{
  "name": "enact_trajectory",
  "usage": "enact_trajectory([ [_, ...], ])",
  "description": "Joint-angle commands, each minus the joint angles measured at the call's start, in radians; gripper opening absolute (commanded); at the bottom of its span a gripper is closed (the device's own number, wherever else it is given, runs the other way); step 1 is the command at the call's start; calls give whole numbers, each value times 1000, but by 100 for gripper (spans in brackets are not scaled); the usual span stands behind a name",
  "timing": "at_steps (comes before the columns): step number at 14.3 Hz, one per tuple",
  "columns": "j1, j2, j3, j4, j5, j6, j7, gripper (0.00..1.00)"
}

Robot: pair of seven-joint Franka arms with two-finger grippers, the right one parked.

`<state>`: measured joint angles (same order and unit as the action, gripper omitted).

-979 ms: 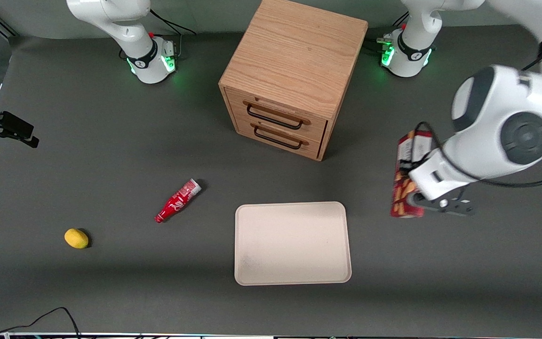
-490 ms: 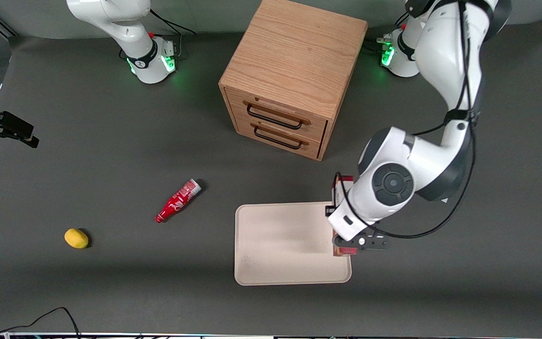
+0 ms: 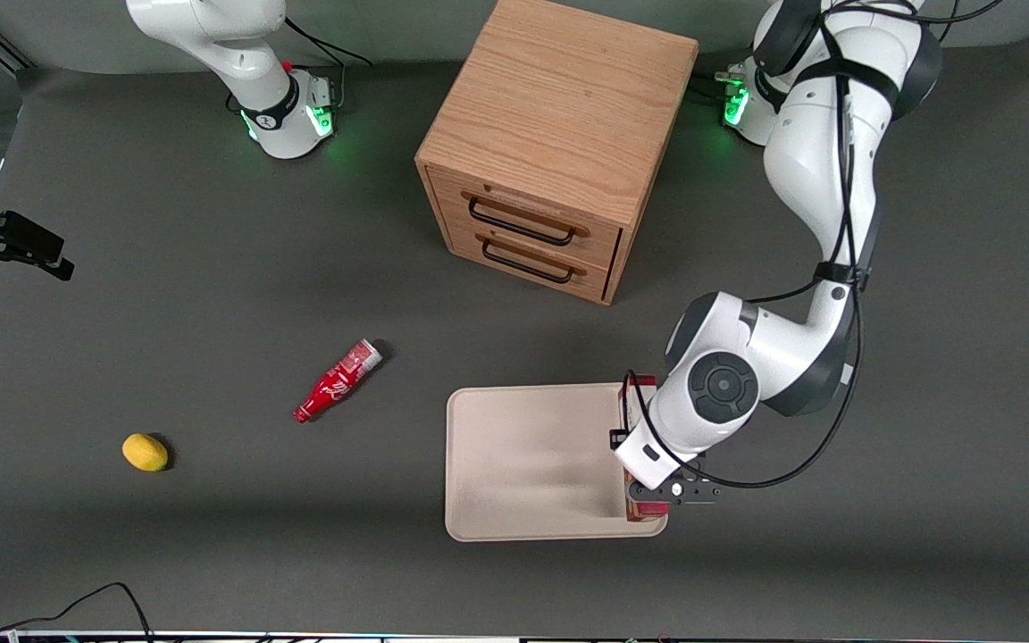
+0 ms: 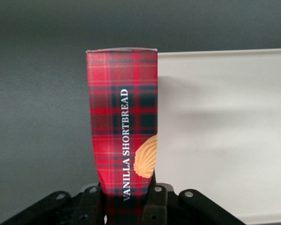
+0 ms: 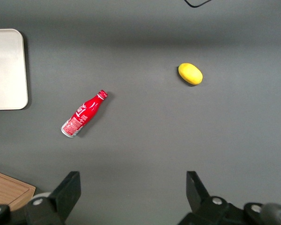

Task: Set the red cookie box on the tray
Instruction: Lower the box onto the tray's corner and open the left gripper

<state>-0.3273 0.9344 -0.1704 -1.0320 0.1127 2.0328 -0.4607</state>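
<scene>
Carried nearer the front camera, the gripper (image 3: 657,500) clamps the red cookie box (image 4: 124,140) over the tray (image 3: 523,464) edge.

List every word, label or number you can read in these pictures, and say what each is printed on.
"VANILLA SHORTBREAD": on the red cookie box, held in the left arm's claw at the tray edge.
Red bottle label: white script, too small to read.
Nothing else legible.

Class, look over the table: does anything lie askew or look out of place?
The red bottle lies on its side on the table. The end effector holds the cookie box over the tray's edge, partly off it. Nothing looks spilled or damaged.
</scene>
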Motion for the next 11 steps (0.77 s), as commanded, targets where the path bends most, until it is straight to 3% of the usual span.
enact_trajectory([
  [1,-29,50,5,58,38,15,-30,7],
  [8,-58,89,19,58,62,38,-39,8],
  [10,-58,95,19,56,64,50,-39,33],
  [11,-58,95,19,56,64,52,-41,56],
])
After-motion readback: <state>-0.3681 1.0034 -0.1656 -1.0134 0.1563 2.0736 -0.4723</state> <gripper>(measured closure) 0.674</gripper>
